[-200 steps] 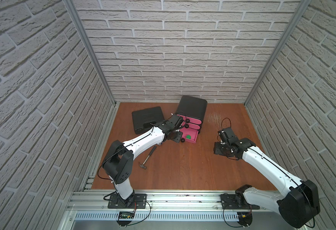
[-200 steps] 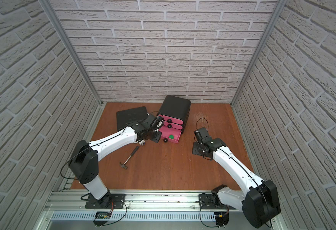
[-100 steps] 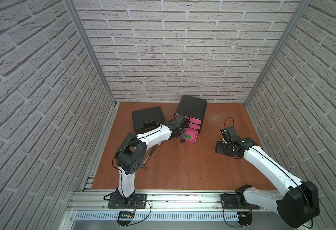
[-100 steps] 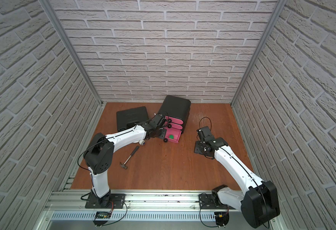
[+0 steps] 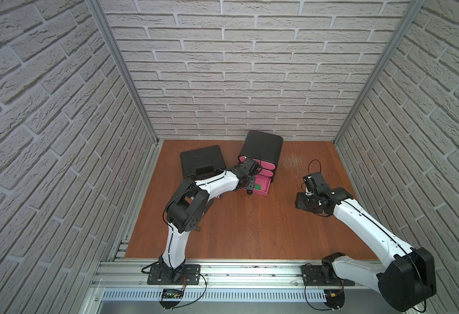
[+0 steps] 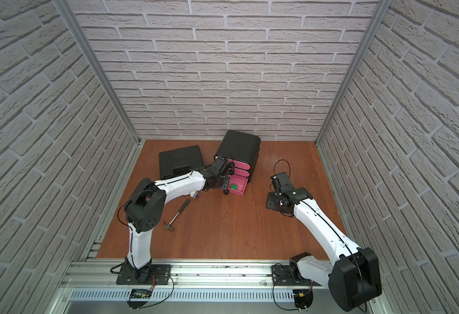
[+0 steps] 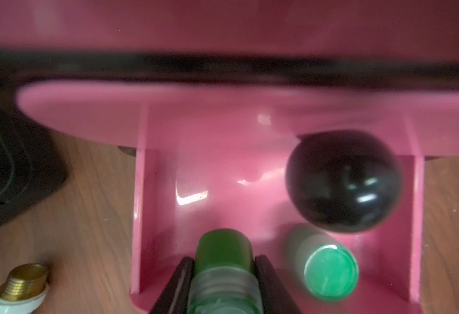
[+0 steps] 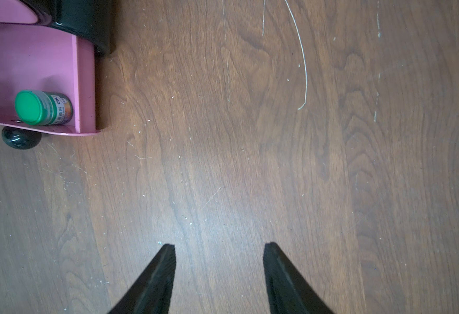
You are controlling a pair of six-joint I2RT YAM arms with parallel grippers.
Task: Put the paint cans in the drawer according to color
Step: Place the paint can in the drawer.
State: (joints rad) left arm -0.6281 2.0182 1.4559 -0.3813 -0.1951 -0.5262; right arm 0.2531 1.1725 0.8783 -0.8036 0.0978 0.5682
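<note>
My left gripper (image 7: pixel 224 259) is shut on a green-lidded paint can (image 7: pixel 224 244) and holds it over the open pink bottom drawer (image 7: pixel 141 217). A second green paint can (image 7: pixel 329 269) lies on its side inside that drawer, also seen from the right wrist (image 8: pixel 42 108) and as a green spot in both top views (image 5: pixel 257 186) (image 6: pixel 233 186). The black drawer unit (image 5: pixel 261 146) stands at the back. My right gripper (image 8: pixel 218 255) is open over bare wood, well to the right of the drawer (image 8: pixel 84 81).
A black drawer knob (image 7: pixel 342 182) juts out above the open drawer. A white pipe fitting with a brass thread (image 7: pixel 18 288) lies left of the drawer, under the left arm (image 6: pixel 194 194). A hammer (image 6: pixel 178 214) lies front left. A black case (image 5: pixel 202 163) sits at the back left.
The left arm has folded in and lowered its gripper a little over the open drawer. The right arm has hardly moved.
</note>
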